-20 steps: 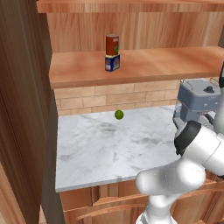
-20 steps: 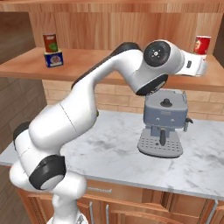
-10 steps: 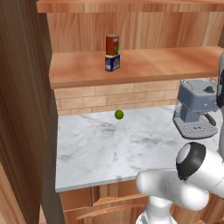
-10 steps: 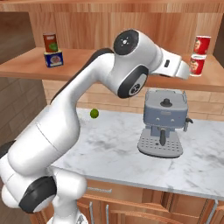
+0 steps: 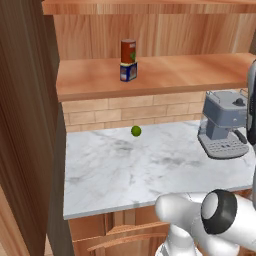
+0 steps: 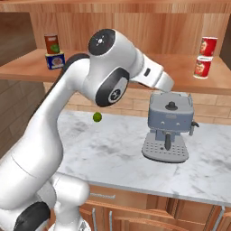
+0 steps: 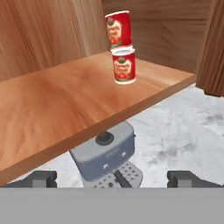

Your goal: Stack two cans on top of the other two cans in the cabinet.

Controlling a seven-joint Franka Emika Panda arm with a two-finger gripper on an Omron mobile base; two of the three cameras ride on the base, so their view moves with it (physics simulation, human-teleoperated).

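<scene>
The tool (image 7: 113, 178) is wide open with nothing between its tips, pulled back from the shelf and looking along it. Straight up at 12 o'clock in the hand view sits a stack of two bright red cans (image 7: 120, 47), one on the other, the top one tilted a bit off the lower (looks seated, but not perfectly square). Just below the shelf board (image 7: 65, 109) is the grey espresso machine (image 7: 105, 155) on the marble tabletop (image 7: 183, 131).

Over at 10 o'clock in the right base view, the dark red can (image 6: 52, 44) sits on the short blue tin (image 6: 55, 60), so both stacks in the cabinet (image 6: 135, 27) look done to me.

Handling-wise, my guess is these are stiff, light tins with smooth, slippery walls; grab mid-height across the round side. Labels: green-and-white patch on the dark red one, white band on the bright ones, but the writing's too small to read. There's also a small lime (image 5: 136, 131) on the tabletop.
</scene>
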